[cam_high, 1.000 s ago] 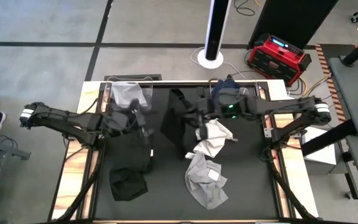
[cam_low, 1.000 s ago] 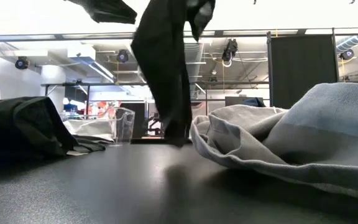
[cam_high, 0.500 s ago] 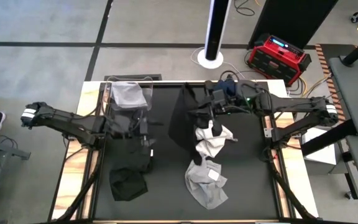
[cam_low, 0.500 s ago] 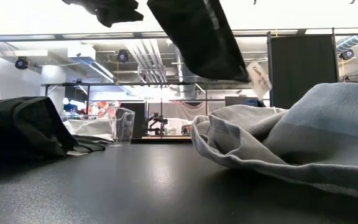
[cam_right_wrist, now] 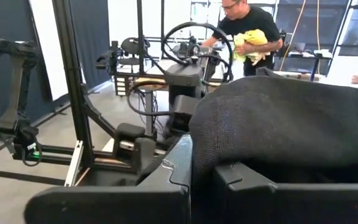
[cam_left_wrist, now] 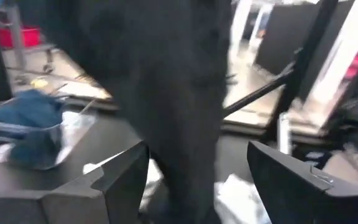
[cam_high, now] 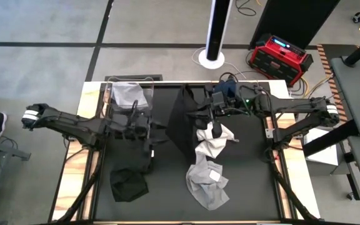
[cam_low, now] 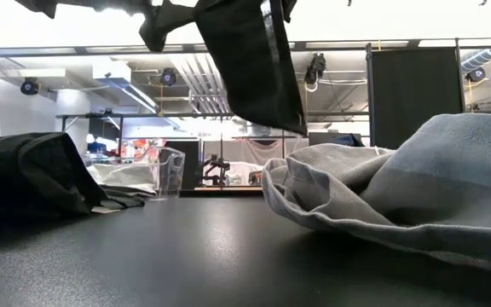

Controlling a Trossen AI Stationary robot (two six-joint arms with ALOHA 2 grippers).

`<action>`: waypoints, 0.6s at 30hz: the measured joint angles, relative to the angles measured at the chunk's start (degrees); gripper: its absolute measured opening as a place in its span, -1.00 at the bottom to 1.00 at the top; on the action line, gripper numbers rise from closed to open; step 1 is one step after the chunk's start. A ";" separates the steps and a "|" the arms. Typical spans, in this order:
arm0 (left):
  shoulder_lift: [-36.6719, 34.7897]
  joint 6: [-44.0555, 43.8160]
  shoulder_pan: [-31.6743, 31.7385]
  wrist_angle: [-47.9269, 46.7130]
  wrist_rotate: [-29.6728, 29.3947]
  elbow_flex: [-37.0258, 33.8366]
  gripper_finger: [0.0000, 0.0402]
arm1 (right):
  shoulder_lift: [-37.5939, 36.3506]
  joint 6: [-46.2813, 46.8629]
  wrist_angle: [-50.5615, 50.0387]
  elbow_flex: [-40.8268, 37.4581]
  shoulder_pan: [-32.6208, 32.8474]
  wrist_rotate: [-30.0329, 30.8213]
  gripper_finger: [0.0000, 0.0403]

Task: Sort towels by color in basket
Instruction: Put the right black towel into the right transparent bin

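The right gripper [cam_high: 200,115], jaws clamped on a black towel [cam_high: 183,122] hanging above the table [cam_high: 249,169], offers it to the left gripper [cam_high: 158,128], whose open jaws must close on it next.

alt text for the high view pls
From above: the right gripper holds a black towel lifted over the dark table, the left gripper open beside it. Grey towels lie below.
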 joint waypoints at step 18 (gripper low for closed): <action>13.15 5.32 1.04 10.01 1.36 4.32 -0.16 | 0.09 -1.07 0.24 0.00 -0.07 0.04 -0.96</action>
